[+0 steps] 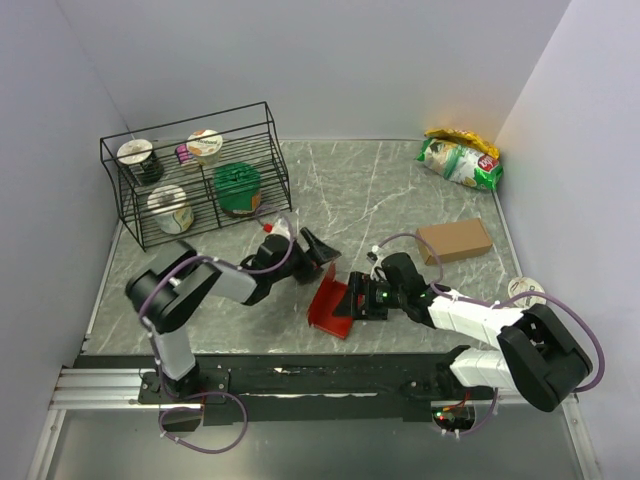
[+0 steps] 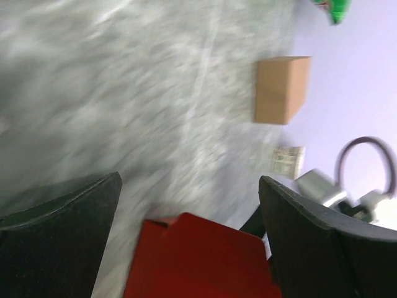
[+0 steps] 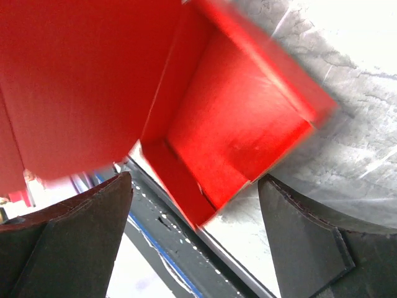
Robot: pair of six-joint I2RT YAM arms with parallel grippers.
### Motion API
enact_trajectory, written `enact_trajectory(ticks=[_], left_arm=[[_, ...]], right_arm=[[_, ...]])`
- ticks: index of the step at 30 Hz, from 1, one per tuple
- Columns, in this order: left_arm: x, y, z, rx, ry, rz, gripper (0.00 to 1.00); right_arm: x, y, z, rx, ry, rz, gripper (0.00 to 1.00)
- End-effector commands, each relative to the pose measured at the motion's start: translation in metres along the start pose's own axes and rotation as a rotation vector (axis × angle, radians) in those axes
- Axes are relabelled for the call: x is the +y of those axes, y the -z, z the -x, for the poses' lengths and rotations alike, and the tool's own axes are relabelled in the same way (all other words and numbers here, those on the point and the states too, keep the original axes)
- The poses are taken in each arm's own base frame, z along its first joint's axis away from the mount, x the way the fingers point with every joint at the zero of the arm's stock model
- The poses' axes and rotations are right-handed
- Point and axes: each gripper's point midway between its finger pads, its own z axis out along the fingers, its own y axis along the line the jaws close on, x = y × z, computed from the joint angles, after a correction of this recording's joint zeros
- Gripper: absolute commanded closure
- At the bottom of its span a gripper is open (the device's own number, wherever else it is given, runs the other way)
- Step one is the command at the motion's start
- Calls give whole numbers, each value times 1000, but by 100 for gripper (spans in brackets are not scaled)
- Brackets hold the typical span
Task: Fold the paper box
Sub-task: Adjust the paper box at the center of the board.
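Paper box: the bright red thin card box is lying on the grey marbled table, close to the near edge and roughly midway along it. It is partly folded, and the right wrist view is showing a shallow tray with raised walls and one broad flap rising beside it.
Left gripper: the left gripper is hovering just behind the box on its far left side. Its jaws are standing wide apart and gripping nothing. The left wrist view is showing the red card low between the two black fingers.
Right gripper: the right gripper is sitting at the box's right side, jaws released and spread. The tray's corner is lying between its fingers, but I cannot tell whether either finger is touching the card.
Black wire basket: the black wire basket is standing at the table's far left corner, holding several round tubs.
Brown cardboard box: the plain brown cardboard box is lying near the right edge, well apart from the red box.
Snack bags: the green and yellow snack bags are lying in the far right corner.
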Motion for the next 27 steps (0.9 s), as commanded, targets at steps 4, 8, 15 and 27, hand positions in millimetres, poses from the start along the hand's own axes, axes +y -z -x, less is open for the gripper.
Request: enact_trajectory(ticks=[4, 8, 15, 27], left_arm=[[-95, -32, 24, -11, -94, -343, 1], [-101, -25, 62, -80, -144, -394, 1], [-109, 6, 117, -99, -538, -313, 3], [-53, 69, 22, 307, -945, -27, 2]], right_arm=[[5, 3, 9, -54, -18, 10, 8], [4, 19, 15, -139, 5, -11, 6], [15, 61, 59, -345, 355, -91, 3], [17, 91, 142, -464, 449, -305, 2]])
